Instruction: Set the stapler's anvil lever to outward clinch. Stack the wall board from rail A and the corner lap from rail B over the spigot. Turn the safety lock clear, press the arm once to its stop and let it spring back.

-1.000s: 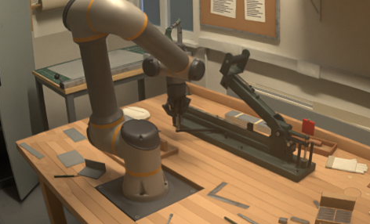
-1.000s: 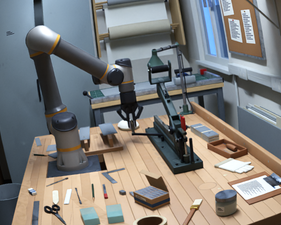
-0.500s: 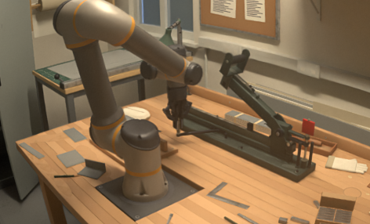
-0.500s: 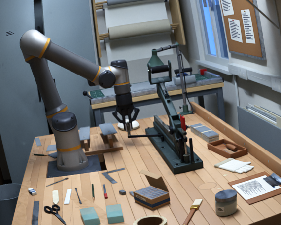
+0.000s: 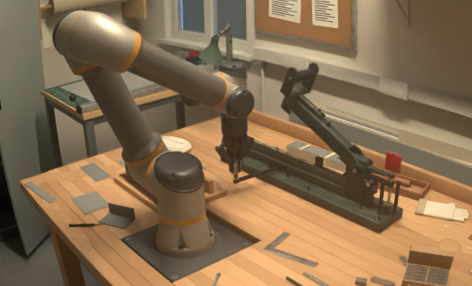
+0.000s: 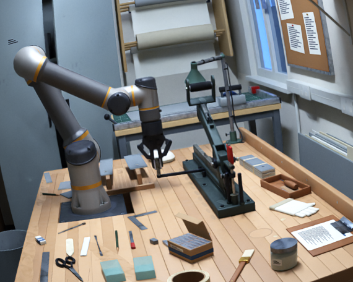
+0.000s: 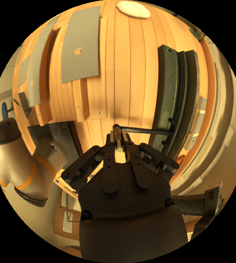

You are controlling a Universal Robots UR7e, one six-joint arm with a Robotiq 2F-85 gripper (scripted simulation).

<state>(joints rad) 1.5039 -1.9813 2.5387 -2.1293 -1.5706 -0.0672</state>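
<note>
The thin dark anvil lever [image 6: 180,172] [image 5: 257,174] [image 7: 144,130] sticks out sideways from the stapler's green base [image 6: 219,188] [image 5: 317,187], toward the arm's side of the bench. I have the lever's knobbed tip clamped in my closed gripper [image 6: 157,167] [image 5: 235,174] [image 7: 118,140], which points straight down. The stapler's long arm [image 6: 209,130] [image 5: 327,132] stands raised, with a roller handle at its top. A red safety lock [image 6: 229,154] sits on the arm near the head. Two grey boards [image 7: 80,42] [image 7: 35,72] lie on wooden rails left of the lever, each with a hole.
The wooden rail stand [image 6: 124,174] is just left of my gripper. A white disc [image 7: 133,9] lies beyond it. A stack of grey cards [image 6: 257,165] and a tray [image 6: 285,185] sit right of the stapler. Tools and a box [image 6: 190,244] lie along the front.
</note>
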